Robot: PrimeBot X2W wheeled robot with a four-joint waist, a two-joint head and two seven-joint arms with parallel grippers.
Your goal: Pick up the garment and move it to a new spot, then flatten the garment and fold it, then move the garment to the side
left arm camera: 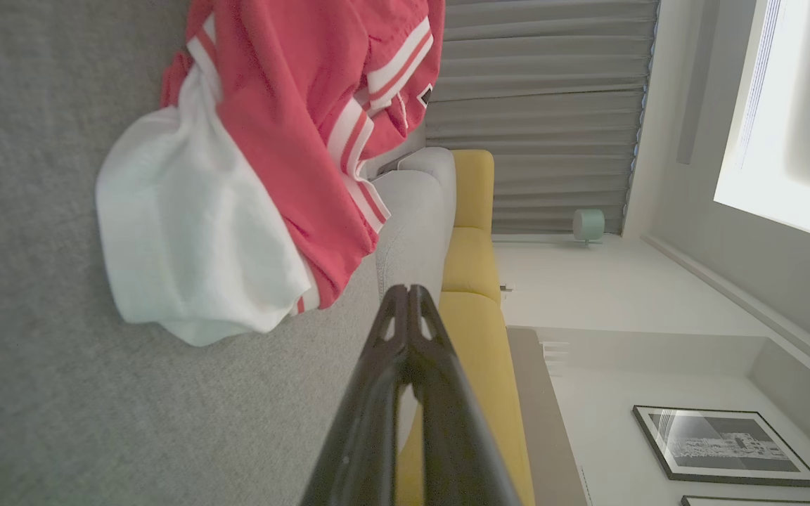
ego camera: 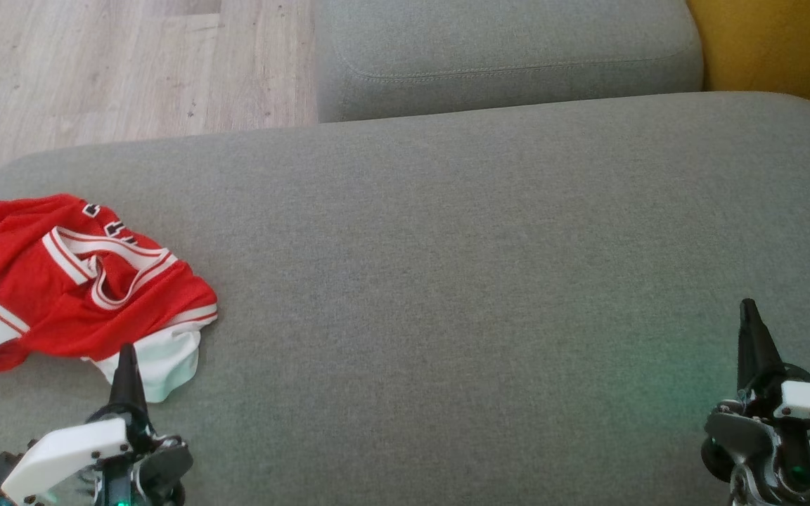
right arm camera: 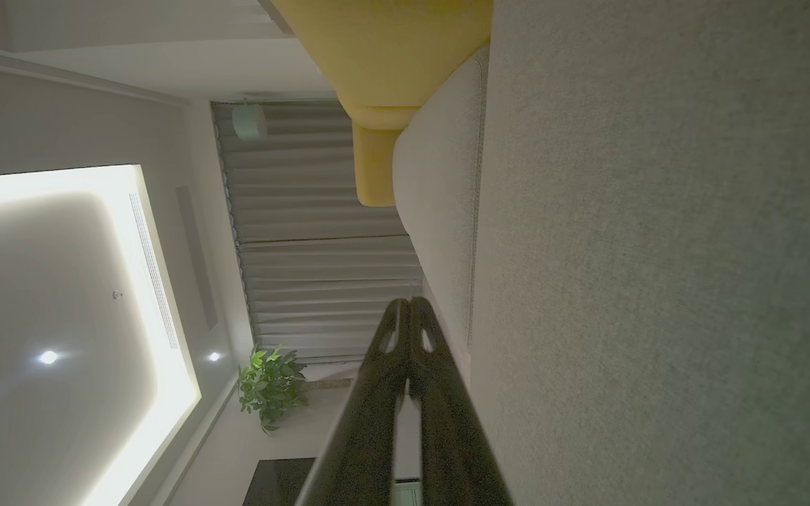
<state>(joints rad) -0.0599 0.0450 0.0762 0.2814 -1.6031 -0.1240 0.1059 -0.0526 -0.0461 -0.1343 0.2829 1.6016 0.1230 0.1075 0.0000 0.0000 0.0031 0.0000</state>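
Grey sofa cushion point(ego camera: 447, 246) — garment point(ego camera: 60, 281) bunched near its edge; left tool point(ego camera: 126, 353) and right tool point(ego camera: 749, 309) clenched, empty — a shove might slide it off.

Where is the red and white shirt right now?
In the head view the shirt lies crumpled at the left edge of the grey cushion, just ahead of the shut left claw.

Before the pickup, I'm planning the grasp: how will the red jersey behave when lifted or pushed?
The red jersey lies crumpled in soft folds, so it will probably hang limp when pinched. It looks thin, likely light. On the textured grey cushion, pushing would probably bunch it.
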